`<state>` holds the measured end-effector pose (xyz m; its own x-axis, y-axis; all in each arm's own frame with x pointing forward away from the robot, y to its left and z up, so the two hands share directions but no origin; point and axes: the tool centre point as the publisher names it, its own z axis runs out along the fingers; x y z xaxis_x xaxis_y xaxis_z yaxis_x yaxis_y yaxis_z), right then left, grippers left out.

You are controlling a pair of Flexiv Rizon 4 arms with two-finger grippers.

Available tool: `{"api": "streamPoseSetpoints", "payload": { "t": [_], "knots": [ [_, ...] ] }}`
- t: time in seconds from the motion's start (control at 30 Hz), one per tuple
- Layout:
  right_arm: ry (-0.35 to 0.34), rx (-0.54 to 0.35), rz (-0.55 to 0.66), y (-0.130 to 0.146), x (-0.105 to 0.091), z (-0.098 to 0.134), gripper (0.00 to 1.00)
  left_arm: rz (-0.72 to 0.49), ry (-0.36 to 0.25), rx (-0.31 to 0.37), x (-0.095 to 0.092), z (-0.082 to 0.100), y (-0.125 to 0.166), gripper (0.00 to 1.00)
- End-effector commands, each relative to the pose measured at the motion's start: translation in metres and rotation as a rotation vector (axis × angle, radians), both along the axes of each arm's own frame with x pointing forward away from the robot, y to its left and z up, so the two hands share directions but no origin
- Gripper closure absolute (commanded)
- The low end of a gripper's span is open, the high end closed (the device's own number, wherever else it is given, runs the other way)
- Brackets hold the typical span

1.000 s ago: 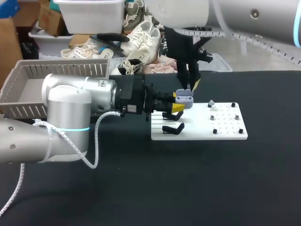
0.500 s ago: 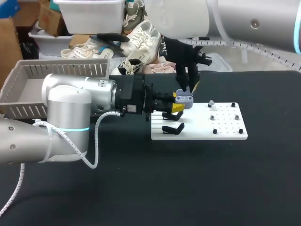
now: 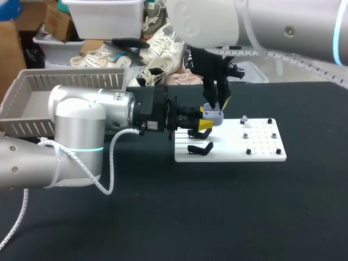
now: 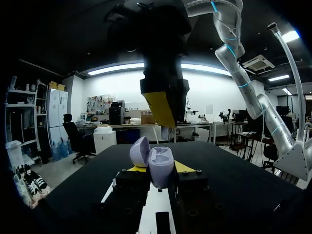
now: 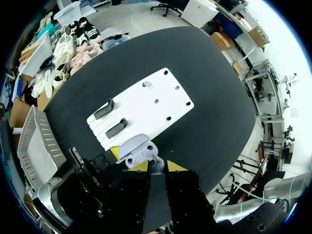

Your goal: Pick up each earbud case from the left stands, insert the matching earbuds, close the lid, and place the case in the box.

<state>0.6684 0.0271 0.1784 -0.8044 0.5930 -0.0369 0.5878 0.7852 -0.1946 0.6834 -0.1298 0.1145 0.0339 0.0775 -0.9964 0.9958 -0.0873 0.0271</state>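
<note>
black table, rounded lilac earbud case

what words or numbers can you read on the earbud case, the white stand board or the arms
On the earbud case: no print shows.
On the white stand board: no print shows.
On the left arm: small stickers, too small to read.

I work over a broad, flat black-topped table, its matte surface evenly lit.
</note>
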Motion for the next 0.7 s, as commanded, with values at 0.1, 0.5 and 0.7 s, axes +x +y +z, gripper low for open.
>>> {"api": "streamPoseSetpoints", "payload": {
  "t": [0.1,0.5,0.7],
  "knots": [
    [0.010,-0.004,-0.004,0.0006,0.0028,-0.0028,1.00,-0.001,0.000,0.000,0.0003,-0.0001,0.0002,1.00],
    [0.018,-0.006,0.004,0.0048,0.0050,-0.0088,1.00,-0.001,0.000,0.000,0.0003,-0.0001,0.0002,1.00],
    [0.014,-0.012,0.004,0.0043,0.0073,-0.0090,1.00,-0.001,0.000,0.000,0.0003,-0.0001,0.0002,1.00]
  ]
}}
